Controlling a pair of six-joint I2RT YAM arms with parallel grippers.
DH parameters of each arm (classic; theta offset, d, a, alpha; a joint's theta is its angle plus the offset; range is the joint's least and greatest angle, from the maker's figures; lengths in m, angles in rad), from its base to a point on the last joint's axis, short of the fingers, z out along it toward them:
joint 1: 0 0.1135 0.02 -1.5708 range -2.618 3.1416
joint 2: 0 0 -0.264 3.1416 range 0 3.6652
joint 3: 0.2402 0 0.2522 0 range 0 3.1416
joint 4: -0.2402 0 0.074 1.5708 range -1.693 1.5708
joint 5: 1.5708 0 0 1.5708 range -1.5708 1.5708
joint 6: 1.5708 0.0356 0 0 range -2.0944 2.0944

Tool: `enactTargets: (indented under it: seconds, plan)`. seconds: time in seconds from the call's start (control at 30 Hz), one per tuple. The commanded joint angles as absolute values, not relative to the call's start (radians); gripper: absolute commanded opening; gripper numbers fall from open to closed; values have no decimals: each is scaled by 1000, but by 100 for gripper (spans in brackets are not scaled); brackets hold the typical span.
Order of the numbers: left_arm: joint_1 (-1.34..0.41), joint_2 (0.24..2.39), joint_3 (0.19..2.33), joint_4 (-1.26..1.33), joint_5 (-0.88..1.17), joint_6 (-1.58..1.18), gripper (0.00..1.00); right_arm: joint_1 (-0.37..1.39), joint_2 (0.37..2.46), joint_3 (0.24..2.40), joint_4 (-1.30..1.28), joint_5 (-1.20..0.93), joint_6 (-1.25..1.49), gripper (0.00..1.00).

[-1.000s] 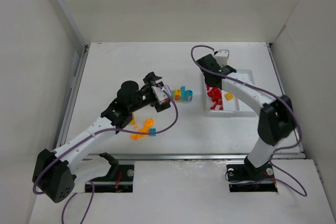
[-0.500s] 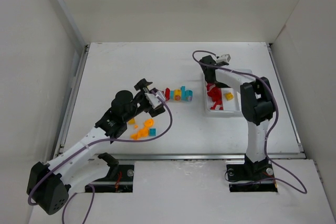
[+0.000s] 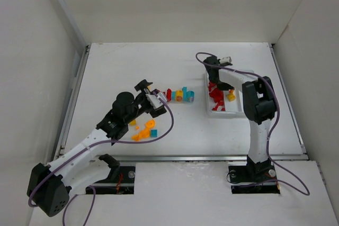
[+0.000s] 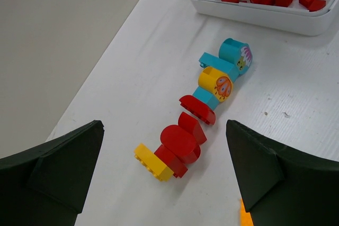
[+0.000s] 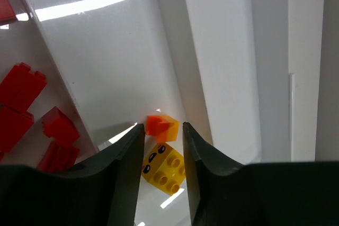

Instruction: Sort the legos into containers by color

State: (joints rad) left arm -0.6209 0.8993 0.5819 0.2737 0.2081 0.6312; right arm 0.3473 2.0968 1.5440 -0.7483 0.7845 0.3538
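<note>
Right wrist view looks down into the white tray [image 5: 106,62]: the right end effector [image 5: 163,127] hangs over the middle compartment, jaws only a little apart and nothing pinched between them as far as the view shows; a small orange piece [image 5: 158,125] lies on the tray floor just off the fingertips, just beside a yellow brick [image 5: 163,169] seen through the gap; the red legos [image 5: 24,104] sit in the neighbouring compartment, beyond the divider.

From the top camera, the left end effector [image 3: 151,99] hovers wide open, holding nothing, just beside a joined row of legos [image 3: 180,95] on the surface [image 3: 116,72], with yellow, red, orange and cyan joined together; a loose pile of orange pieces [image 3: 142,132] with one cyan brick [image 3: 153,132] lies well apart from the tray.

The step in hand looks like dropping an orange piece in with the yellow; no cyan shows in the tray, so sorting seems roughly half done. Next, the right arm likely needs to lift clear of the thin walls; the left must settle on one brick of the mixed row, which will probably have to be split before its colours can go separate ways.
</note>
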Motion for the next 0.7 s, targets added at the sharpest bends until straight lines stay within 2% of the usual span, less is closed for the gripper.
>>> enactTargets:
  seconds: [0.0, 0.13, 0.4, 0.67]
  plan:
    - [-624, 876, 574, 333, 201, 640, 100, 351, 2095, 1586, -723, 758, 344, 40]
    - [-624, 876, 574, 333, 201, 640, 100, 351, 2086, 1568, -723, 738, 344, 50]
    - [-624, 876, 574, 333, 201, 649, 100, 360, 1982, 1568, -723, 709, 354, 50]
    - [-624, 876, 565, 298, 201, 705, 100, 337, 1755, 1477, -693, 623, 396, 50]
